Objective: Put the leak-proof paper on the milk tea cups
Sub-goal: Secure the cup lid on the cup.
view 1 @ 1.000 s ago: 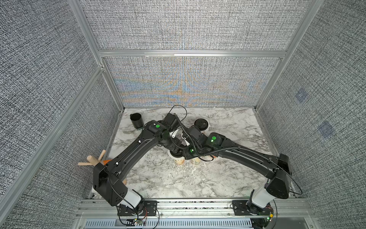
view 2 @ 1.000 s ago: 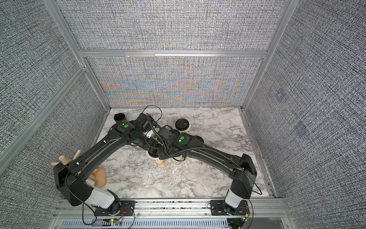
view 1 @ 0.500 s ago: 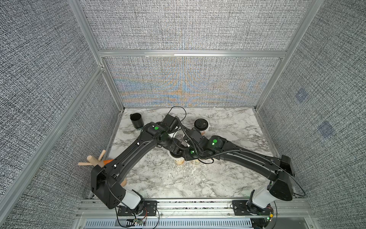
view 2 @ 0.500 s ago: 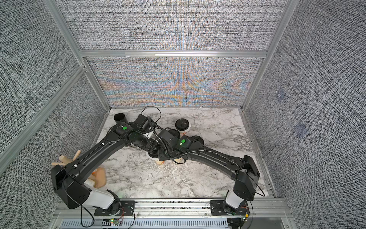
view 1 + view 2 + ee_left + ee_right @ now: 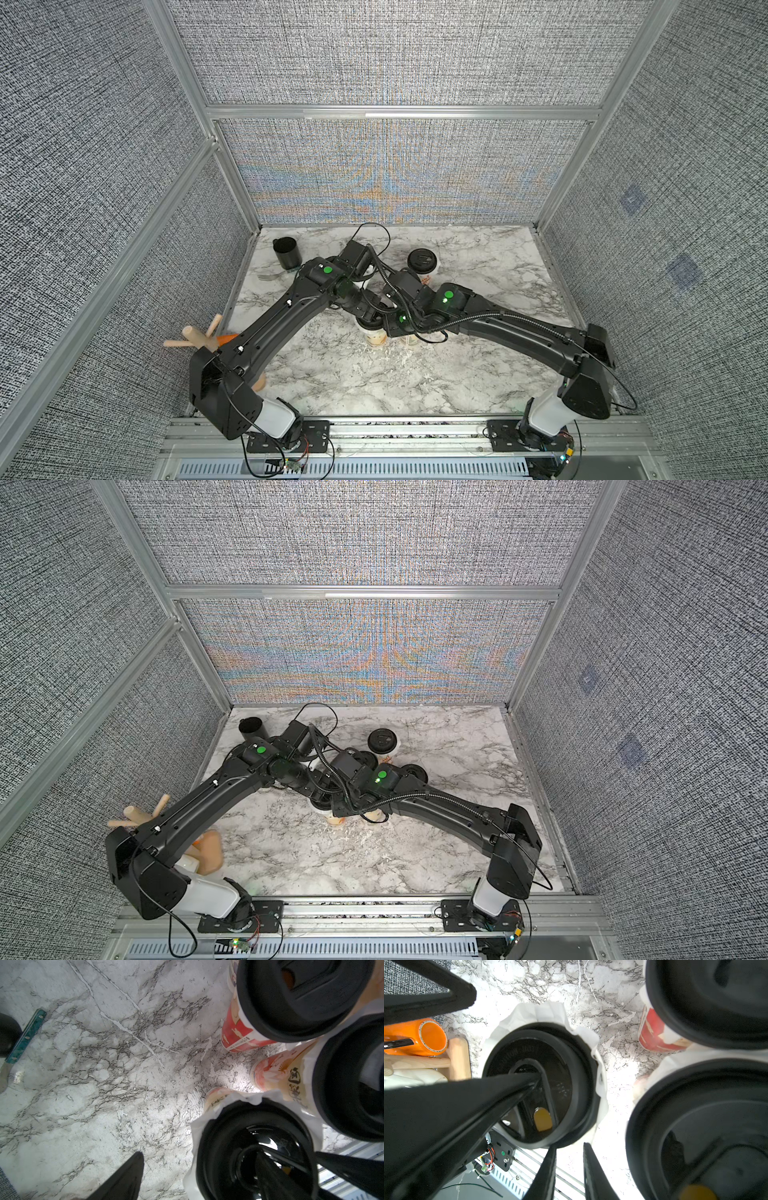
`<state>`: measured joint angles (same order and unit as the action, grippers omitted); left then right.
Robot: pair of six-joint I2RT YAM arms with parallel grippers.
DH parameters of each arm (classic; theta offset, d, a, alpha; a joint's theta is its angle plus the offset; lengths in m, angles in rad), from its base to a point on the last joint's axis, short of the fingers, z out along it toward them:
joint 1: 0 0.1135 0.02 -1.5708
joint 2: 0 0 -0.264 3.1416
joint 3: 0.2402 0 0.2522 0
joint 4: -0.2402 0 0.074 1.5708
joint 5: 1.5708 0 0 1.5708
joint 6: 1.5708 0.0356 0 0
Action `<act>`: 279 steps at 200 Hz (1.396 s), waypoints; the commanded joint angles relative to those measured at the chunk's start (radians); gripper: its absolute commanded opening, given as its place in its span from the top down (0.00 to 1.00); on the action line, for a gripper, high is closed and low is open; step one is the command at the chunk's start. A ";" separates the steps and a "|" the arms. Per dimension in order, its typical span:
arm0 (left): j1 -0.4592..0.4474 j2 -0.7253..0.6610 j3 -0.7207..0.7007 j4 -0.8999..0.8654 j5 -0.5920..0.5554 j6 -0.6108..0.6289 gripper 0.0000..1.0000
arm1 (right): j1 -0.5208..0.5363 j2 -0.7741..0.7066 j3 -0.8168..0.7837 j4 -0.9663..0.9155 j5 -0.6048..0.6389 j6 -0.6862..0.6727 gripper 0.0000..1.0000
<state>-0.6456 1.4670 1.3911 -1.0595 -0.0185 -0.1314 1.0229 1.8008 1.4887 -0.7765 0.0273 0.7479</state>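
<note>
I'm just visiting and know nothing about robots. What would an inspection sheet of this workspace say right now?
Surface: marble tabletop, no spill seen.
Job's things: milk tea cups wear black lids; leak-proof paper frills out beneath lids.
Clutter: black mug, green-handled fork, wooden rack, orange cup.
Grippers: left tool open, one finger on a lid; right tool slightly open, empty.
Cables: black cables loop over the wrists; hose along the right arm.
Surroundings: grey woven panels in a metal frame.
</note>
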 commanded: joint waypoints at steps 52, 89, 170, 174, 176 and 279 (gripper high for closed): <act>0.000 0.009 -0.020 -0.113 -0.046 0.026 0.15 | 0.005 -0.018 0.082 -0.034 0.033 -0.042 0.73; 0.000 0.007 -0.019 -0.111 -0.047 0.024 0.15 | -0.001 0.000 0.136 -0.033 0.033 -0.061 0.68; 0.000 0.010 -0.018 -0.108 -0.046 0.023 0.15 | -0.042 0.055 0.136 0.005 0.043 -0.070 0.65; 0.000 0.009 -0.018 -0.108 -0.046 0.023 0.15 | -0.043 0.057 0.138 0.009 0.042 -0.070 0.65; 0.000 0.010 -0.018 -0.108 -0.045 0.023 0.15 | -0.042 0.058 0.137 0.010 0.042 -0.070 0.66; 0.000 0.019 -0.015 -0.092 -0.046 0.017 0.15 | -0.042 0.086 0.148 0.031 0.012 -0.079 0.60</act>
<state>-0.6453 1.4689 1.3865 -1.0531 -0.0154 -0.1356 0.9768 1.8854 1.6279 -0.7982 0.0631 0.6765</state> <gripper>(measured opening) 0.850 0.395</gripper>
